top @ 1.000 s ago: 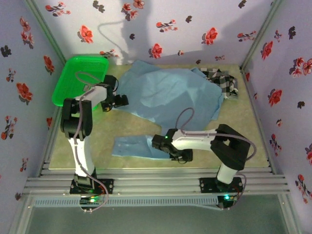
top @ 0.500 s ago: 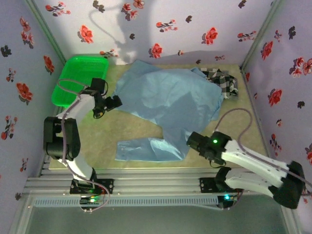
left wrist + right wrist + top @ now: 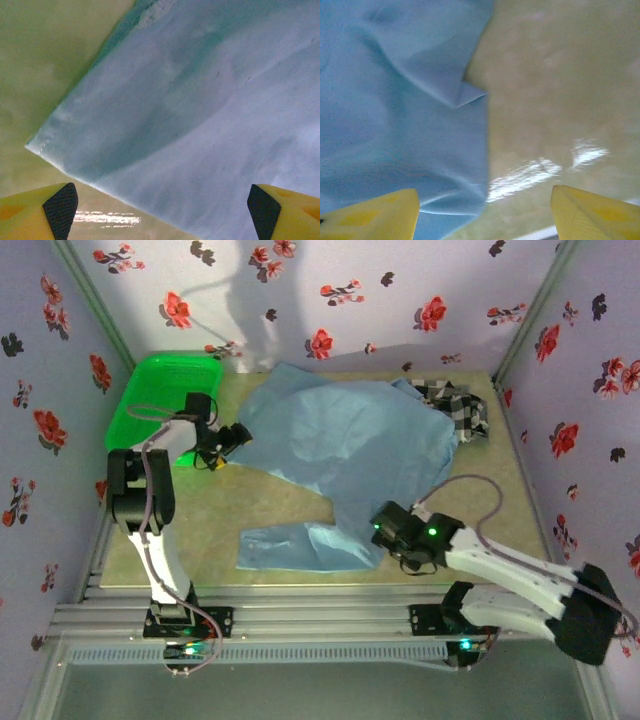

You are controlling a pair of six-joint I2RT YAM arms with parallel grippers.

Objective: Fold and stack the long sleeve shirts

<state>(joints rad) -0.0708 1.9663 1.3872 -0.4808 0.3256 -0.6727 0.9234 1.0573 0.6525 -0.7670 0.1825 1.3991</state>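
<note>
Right claw (image 3: 388, 530): shifted right along the near edge since a second ago, from the middle of the sleeve (image 3: 300, 545) to its right end. The arm now bends out toward the near right corner. Jaws stand wide apart and hold nothing. In the wrist view one fingertip (image 3: 375, 212) hangs over blue cloth, the other over bare tabletop (image 3: 270, 502), with the cloth's edge between them.

Sleeve: lies flat along the near edge, left of centre. It reaches further right than before and meets the shirt's body beside the right claw.

Left claw (image 3: 235, 435): sits slightly nearer the far edge than a second ago, at the left corner of the blue shirt (image 3: 350, 440). Jaws are wide apart, nothing between them. The wrist view shows that corner of cloth below and ahead of the fingertips (image 3: 60, 210), lying on the tabletop.

Blue shirt: spread open over the middle and far half of the tabletop, with some creases.

Basket (image 3: 160, 380): green, at the far left corner, just behind the left claw.

Checked shirt (image 3: 462, 412): black and white, bunched at the far right corner. Its left part lies under the blue shirt's edge.
</note>
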